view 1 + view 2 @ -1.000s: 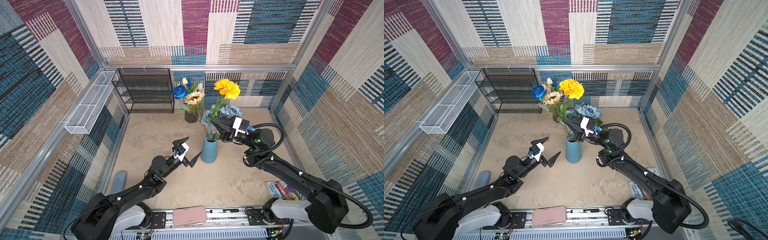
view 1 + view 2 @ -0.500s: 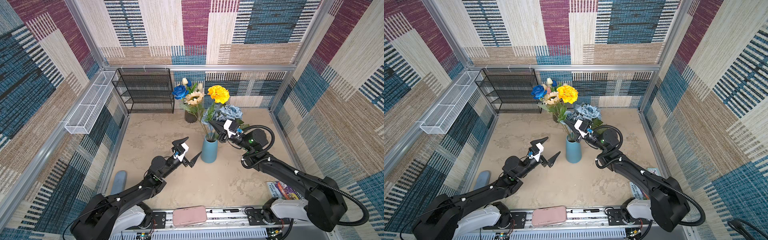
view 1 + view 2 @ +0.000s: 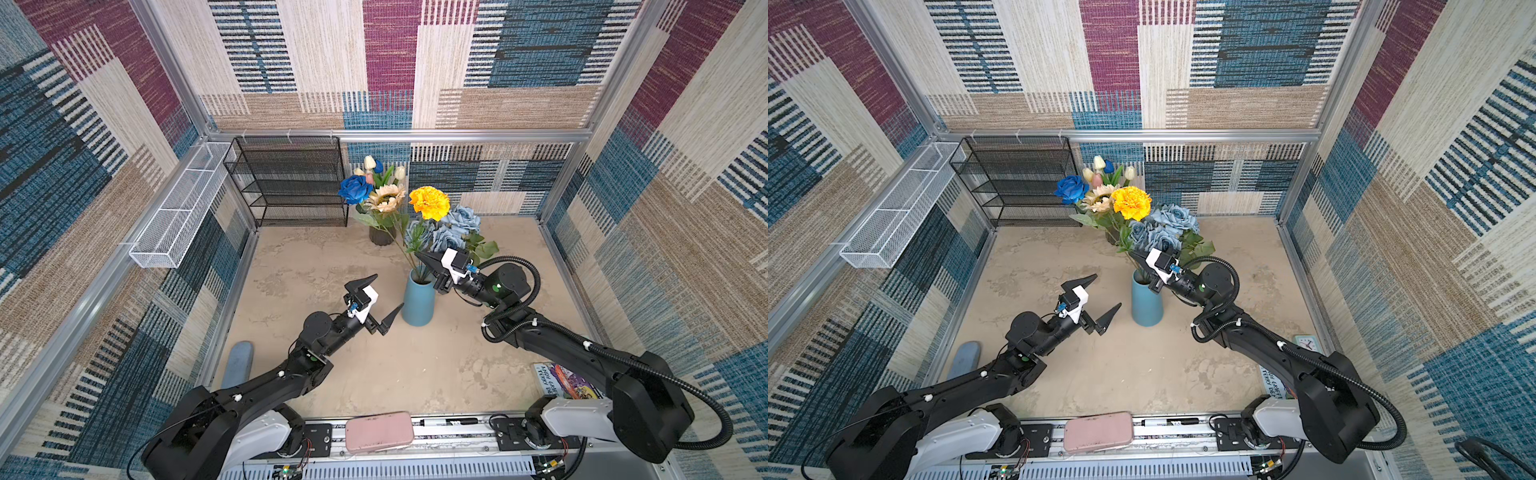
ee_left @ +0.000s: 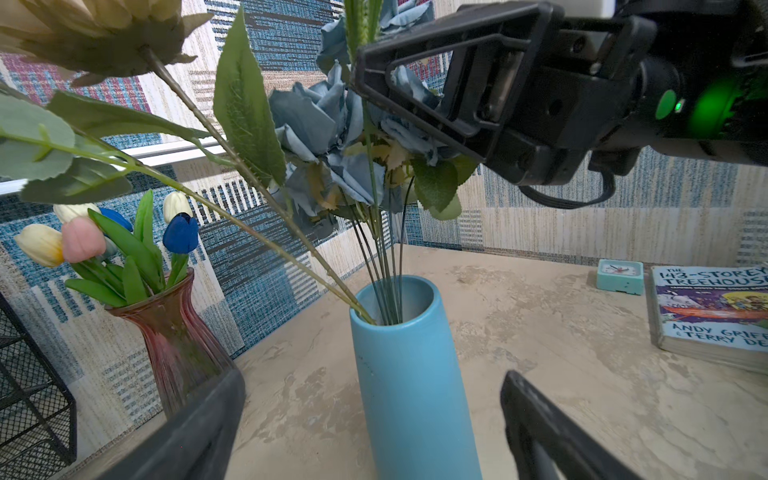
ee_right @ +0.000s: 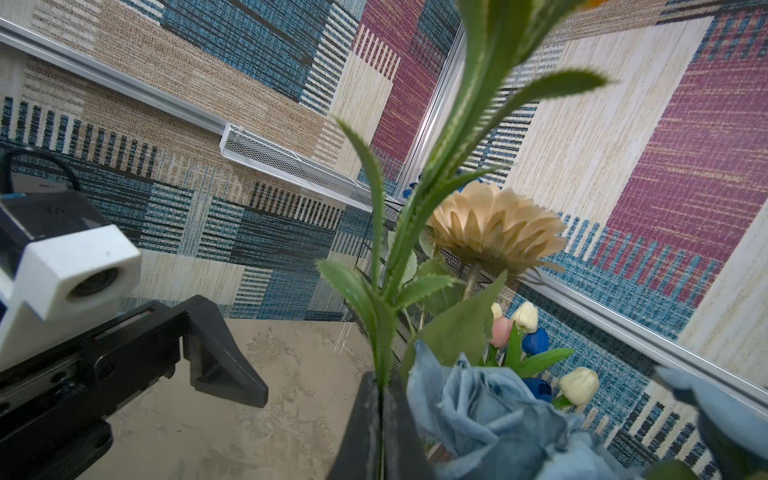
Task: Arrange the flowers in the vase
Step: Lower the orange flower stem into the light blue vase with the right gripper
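The blue vase (image 3: 419,301) (image 3: 1147,303) (image 4: 411,374) stands mid-table and holds the dusty-blue rose bunch (image 3: 457,224) (image 4: 324,120) and the long stem of the cream sunflower (image 3: 386,198) (image 5: 494,228). My right gripper (image 3: 424,259) (image 3: 1138,257) (image 5: 380,415) hangs just above the vase mouth, shut on the green stem of the orange pompom flower (image 3: 430,202) (image 3: 1132,202); the stem runs down toward the mouth. My left gripper (image 3: 388,291) (image 3: 1108,290) (image 4: 374,415) is wide open beside the vase, holding nothing. Small tulips (image 3: 374,166) (image 4: 83,239) sit in a dark red glass vase (image 4: 174,332) behind.
A black wire shelf (image 3: 291,183) stands at the back left and a white mesh basket (image 3: 178,208) hangs on the left wall. A book (image 3: 565,380) (image 4: 710,307) and a teal clock (image 3: 1307,344) lie at the right. A pink case (image 3: 379,430) lies on the front rail.
My right gripper has come down and to the left with the orange flower, bringing its stem to the vase mouth. The left arm has not moved.
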`<control>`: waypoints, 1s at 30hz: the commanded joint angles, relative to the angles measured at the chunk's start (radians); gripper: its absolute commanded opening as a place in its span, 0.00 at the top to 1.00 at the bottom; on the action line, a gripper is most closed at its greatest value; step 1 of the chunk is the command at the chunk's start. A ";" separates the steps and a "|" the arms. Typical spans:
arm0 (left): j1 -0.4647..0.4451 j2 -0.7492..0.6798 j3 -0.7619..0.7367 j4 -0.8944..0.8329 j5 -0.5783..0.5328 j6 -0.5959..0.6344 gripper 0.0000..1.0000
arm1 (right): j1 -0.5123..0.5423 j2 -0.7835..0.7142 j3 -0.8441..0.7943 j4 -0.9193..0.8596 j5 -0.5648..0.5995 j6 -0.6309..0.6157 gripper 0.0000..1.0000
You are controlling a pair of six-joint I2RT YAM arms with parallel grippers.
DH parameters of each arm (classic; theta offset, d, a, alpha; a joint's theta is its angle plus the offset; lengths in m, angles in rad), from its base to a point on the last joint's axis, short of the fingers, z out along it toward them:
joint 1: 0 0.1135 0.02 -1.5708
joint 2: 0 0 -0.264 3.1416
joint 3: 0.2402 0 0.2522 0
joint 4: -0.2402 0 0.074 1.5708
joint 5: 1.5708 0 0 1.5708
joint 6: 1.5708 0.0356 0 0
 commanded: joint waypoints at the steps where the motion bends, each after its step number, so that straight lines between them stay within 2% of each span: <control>1: 0.001 0.000 0.005 0.039 -0.004 -0.019 0.01 | 0.001 -0.015 -0.005 -0.013 0.013 0.007 0.80; 4: 0.001 0.000 0.005 0.035 -0.002 -0.019 0.01 | 0.001 -0.025 -0.003 -0.031 0.026 -0.005 0.77; 6: 0.001 0.002 0.007 0.034 -0.002 -0.018 0.01 | 0.001 -0.029 0.004 -0.047 0.033 -0.010 0.69; 9: 0.001 0.002 0.005 0.039 -0.002 -0.019 0.01 | 0.001 -0.038 0.004 -0.054 0.038 -0.006 0.62; 12: 0.001 0.005 0.003 0.042 -0.002 -0.020 0.01 | 0.001 -0.037 0.011 -0.068 0.033 -0.004 0.60; 17: 0.001 0.007 0.002 0.049 -0.002 -0.022 0.01 | 0.001 -0.003 0.091 -0.183 0.030 0.017 0.68; 19: 0.001 0.007 0.000 0.049 -0.004 -0.022 0.01 | 0.006 0.011 0.124 -0.229 0.017 0.018 0.77; 25: 0.001 0.008 -0.004 0.057 -0.009 -0.023 0.01 | 0.025 0.022 0.169 -0.289 0.049 0.019 0.92; 30: 0.001 0.008 -0.004 0.058 -0.010 -0.020 0.01 | 0.040 0.035 0.240 -0.351 0.075 0.057 0.97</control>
